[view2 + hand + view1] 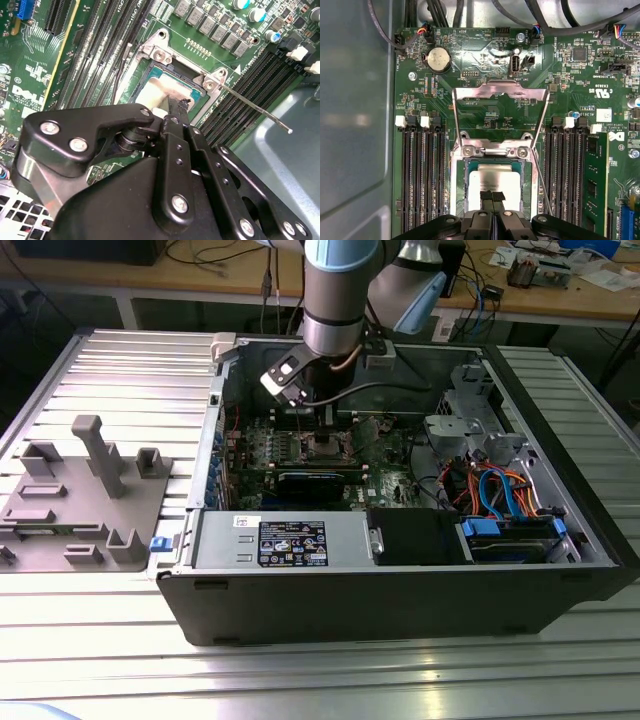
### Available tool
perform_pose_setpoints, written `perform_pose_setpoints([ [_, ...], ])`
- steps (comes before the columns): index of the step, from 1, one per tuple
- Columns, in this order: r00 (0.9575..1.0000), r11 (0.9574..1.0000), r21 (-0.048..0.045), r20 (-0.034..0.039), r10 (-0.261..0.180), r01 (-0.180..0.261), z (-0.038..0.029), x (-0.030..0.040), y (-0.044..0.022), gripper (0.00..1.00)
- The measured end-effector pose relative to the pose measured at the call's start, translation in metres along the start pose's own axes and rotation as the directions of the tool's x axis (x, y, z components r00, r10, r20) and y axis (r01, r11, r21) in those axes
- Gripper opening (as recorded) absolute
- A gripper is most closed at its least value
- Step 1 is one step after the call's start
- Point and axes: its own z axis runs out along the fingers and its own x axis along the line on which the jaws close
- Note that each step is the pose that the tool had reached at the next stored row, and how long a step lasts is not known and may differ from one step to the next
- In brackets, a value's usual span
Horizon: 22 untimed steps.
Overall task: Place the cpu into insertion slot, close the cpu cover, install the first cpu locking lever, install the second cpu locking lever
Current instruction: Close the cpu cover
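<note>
1. In the exterior view your arm point(338, 300) reaches down into the computer case point(400, 590). The socket shows below its wrist and cabling, with the claw's tips over the cpu.
2. In the first wrist view the gripper point(493, 196) has its two fingertips pressed together with nothing between them. The picture's edge cuts off its black links point(190, 165).
3. The tips sit over the side of the cpu point(495, 180) farthest from the cover's hinge. You cannot tell whether they touch its silver top or hang just above it.
4. The cpu lies flat inside the insertion slot point(492, 164). The claw hides part of it in both wrist views.
5. The cpu cover point(500, 91) is swung open and lies back beyond its hinge. The green board point(600, 75) shows through its window.
6. A thin locking lever point(260, 112) juts from a corner of the slot across the memory slots point(422, 175), with its tip free.
7. Memory slots flank the socket on both sides. A coin battery point(439, 59) sits beyond the open cover, and dark cables point(560, 25) cross the board's far edge.
</note>
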Motion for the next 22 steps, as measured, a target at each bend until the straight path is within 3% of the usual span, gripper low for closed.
perform_pose_setpoints([
  [12, 0.9999, 1.0, 0.0002, 0.0106, 0.0, 0.0, -0.0119, 0.0002, 0.0001, 0.11],
  [14, 0.9999, 1.0, 0.0002, 0.0135, 0.0, 0.0, -0.0143, 0.0003, 0.0001, 0.11],
  [17, 0.9997, 1.0, 0.0007, 0.0251, 0.0, 0.0, -0.0179, 0.0002, 0.0001, 0.11],
  [22, 0.9995, 1.0, 0.0007, 0.0311, 0.0, 0.0, -0.023, 0.0004, 0.0002, 0.11],
])
